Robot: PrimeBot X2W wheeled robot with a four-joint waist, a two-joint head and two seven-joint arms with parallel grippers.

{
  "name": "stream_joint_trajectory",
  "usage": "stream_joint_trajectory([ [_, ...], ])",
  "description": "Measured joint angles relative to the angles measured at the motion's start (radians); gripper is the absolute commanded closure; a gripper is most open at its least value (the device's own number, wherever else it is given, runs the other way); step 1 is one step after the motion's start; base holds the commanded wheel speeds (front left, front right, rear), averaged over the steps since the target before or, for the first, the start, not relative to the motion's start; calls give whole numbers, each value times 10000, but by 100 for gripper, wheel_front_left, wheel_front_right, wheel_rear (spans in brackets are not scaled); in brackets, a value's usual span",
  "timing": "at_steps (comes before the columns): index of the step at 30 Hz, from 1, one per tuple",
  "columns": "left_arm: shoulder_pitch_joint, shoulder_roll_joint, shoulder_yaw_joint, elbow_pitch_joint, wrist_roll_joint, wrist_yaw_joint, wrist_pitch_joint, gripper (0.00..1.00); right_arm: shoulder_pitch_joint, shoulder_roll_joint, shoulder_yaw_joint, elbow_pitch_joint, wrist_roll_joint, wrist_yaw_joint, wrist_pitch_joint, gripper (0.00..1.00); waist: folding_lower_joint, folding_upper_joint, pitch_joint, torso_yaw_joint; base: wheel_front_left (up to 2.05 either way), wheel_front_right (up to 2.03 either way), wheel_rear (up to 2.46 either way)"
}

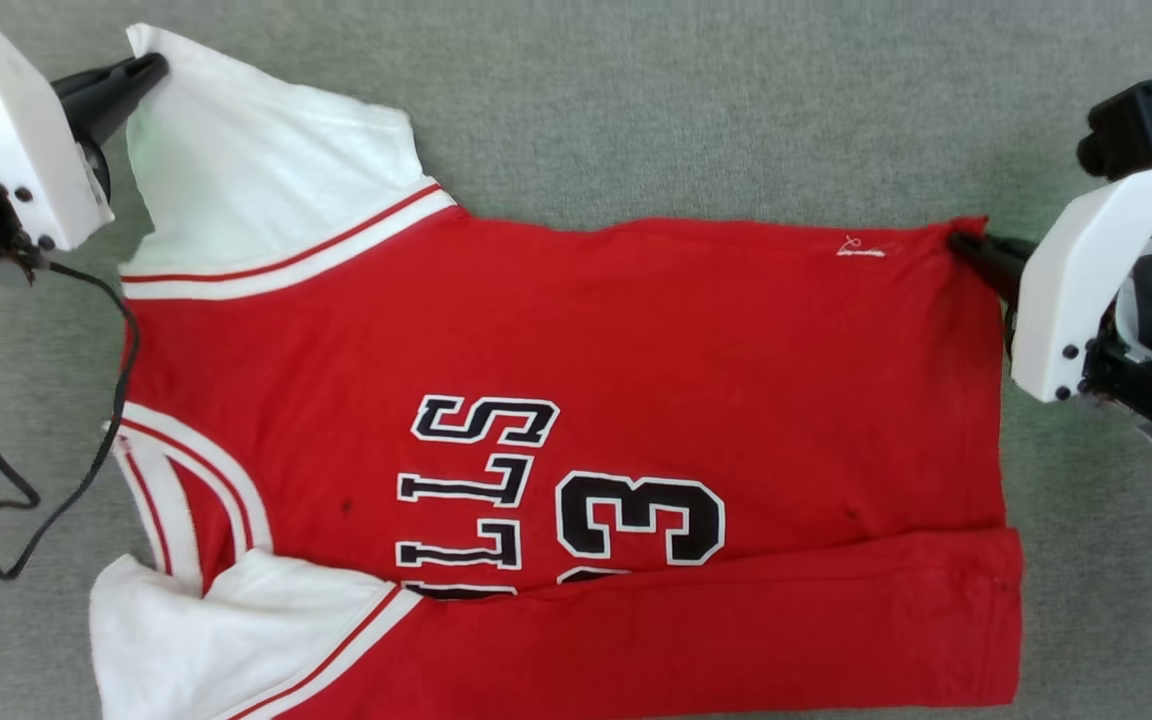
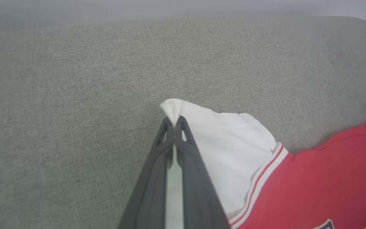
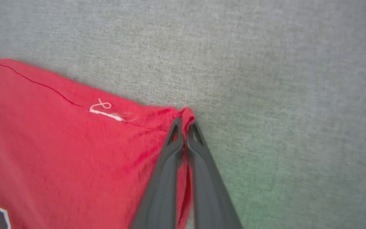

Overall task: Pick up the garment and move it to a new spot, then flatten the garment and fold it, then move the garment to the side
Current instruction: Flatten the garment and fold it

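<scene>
**Grey woven surface, red jersey pinched at two far corners for the next fold**

Grey woven cloth covers the whole work surface, bare beyond both hands. The garment lies flat on it, front up, stretched from one hand to the other, collar end by the left hand and hem end by the right. Its near long edge is turned over onto the front as a plain red strip, so I judge the folding step to be in hand, with one lengthwise fold made.

The left hand is clenched on the tip of the far white sleeve; the left wrist view shows the cloth nipped between its closed fingers. The right hand is clenched on the far red hem corner, a little cloth bunched at its tips.

The next move likely calls for both hands to lift together and carry this far edge toward the robot, keeping it taut so it lands straight.

Black white-outlined lettering, nearer the robot than either hand, reads sideways "LLS" and a "3"; the rest is under the strip. No brand label is readable. A loose white thread sits just beside the right hand.
</scene>
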Motion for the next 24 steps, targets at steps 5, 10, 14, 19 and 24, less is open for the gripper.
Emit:
stream_joint_trajectory([
  [5, 1216, -46, 525, -368, -194, 232, -1007, 100, 337, -15, -378, -451, -209, 0, -809, 100, 0, 0, -868, 78, 0, 0, 0],
  [10, 2940, -21, 1089, -777, -453, 453, -1975, 100, 1174, 12, -621, -525, -236, 0, -1233, 100, 0, 0, -1665, 176, 0, 0, 0],
  [14, 4722, -163, 1360, -982, -650, 587, -2629, 100, 2290, 63, -771, -447, -127, 0, -1392, 100, 0, 0, -2413, 306, 0, 0, 0],
  [19, 6822, -531, 1452, -1377, -876, 901, -3175, 100, 3590, 146, -980, -370, 46, 0, -1645, 100, -2, 0, -3275, 526, 0, 0, 0],
  [24, 8394, -991, 1093, -1655, -1191, 1041, -3099, 100, 4880, 399, -1567, -130, 221, 0, -1916, 100, -3, 0, -3866, 835, 0, 0, 0],
])
